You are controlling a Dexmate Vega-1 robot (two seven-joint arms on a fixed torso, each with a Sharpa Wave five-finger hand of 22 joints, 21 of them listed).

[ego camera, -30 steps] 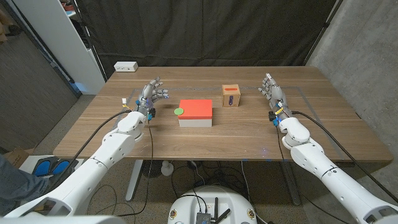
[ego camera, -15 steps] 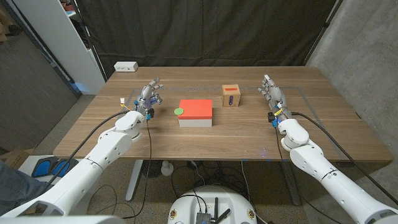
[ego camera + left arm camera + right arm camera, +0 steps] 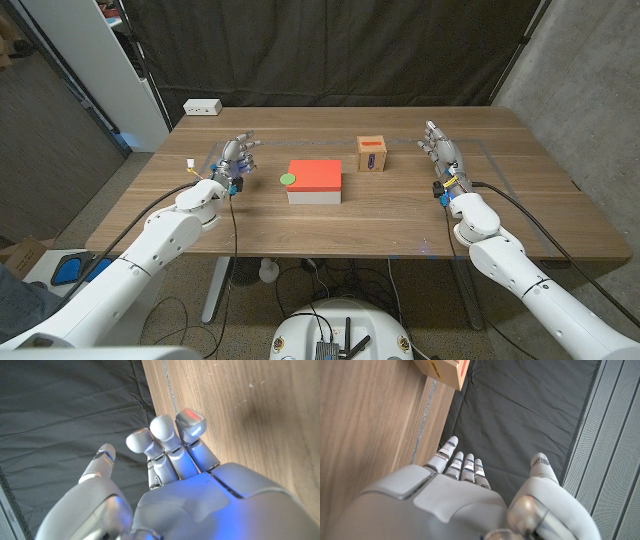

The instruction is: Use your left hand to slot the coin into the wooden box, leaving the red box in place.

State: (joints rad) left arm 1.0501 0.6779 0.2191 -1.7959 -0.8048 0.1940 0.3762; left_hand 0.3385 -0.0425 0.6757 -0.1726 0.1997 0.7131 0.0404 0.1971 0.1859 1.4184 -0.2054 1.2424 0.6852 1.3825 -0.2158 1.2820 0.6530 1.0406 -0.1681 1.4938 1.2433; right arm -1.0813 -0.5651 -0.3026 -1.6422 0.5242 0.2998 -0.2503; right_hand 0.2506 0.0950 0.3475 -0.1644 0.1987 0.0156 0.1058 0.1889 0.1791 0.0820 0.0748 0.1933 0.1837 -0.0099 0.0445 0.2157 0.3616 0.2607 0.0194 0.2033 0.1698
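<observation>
A green coin (image 3: 288, 179) lies on the left end of the red box's (image 3: 318, 176) top, near the table's middle. Right of and behind it stands the small wooden box (image 3: 372, 154) with a red slot mark on top; its corner shows in the right wrist view as well (image 3: 445, 372). My left hand (image 3: 233, 160) hovers left of the red box, a short gap away, holding nothing, fingers close together and thumb apart (image 3: 165, 460). My right hand (image 3: 441, 155) is held level to the right of the wooden box, fingers extended and empty (image 3: 470, 490).
A white power strip (image 3: 202, 106) lies at the table's back left corner. A black curtain (image 3: 330, 50) hangs behind the table. Bare wood (image 3: 380, 225) stretches in front of both boxes.
My left hand has drawn a little left, away from the red box, and its spread fingers have come together. The coin, both boxes and the right hand have stayed put.
</observation>
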